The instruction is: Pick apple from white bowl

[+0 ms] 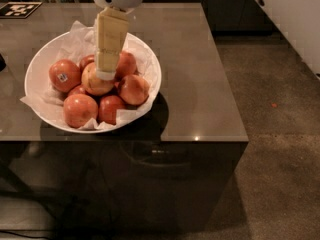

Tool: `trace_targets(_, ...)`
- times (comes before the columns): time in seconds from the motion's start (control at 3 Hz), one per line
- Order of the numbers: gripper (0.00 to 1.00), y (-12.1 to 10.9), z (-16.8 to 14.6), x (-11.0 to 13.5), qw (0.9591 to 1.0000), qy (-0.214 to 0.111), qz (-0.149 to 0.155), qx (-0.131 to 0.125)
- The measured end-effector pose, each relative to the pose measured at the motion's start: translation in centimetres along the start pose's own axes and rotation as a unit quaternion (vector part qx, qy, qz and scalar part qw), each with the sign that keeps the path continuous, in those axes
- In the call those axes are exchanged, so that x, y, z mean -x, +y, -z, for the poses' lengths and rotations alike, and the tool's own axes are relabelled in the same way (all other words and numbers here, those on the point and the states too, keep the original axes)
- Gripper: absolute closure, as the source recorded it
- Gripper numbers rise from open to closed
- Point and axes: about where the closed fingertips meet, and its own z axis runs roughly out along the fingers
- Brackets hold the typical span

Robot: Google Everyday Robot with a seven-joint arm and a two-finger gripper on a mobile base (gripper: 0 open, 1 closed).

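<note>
The white bowl [35, 66], wide and lined with crumpled white paper, sits on the left part of the table and holds several apples. The paler yellowish apple [93, 84] lies near the middle of the pile. My gripper [106, 74], cream-coloured under a white wrist, reaches straight down from the top edge and its tip hangs above the top right of that apple. A redder apple with a white-blue sticker [64, 75] lies to the left. Other red apples [133, 89] lie around it.
The grey-brown table [200, 84] ends at a front edge just below the bowl and at a right edge; speckled floor [280, 134] lies beyond. A black-and-white marker tag [19, 9] lies at the table's far left corner. Dark cabinets stand behind.
</note>
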Motion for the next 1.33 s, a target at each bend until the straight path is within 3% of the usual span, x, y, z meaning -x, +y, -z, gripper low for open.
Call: trace_targets(1.33,0.0,0.0,-6.2,0.4,0.9993,0.024,0.014,0.026)
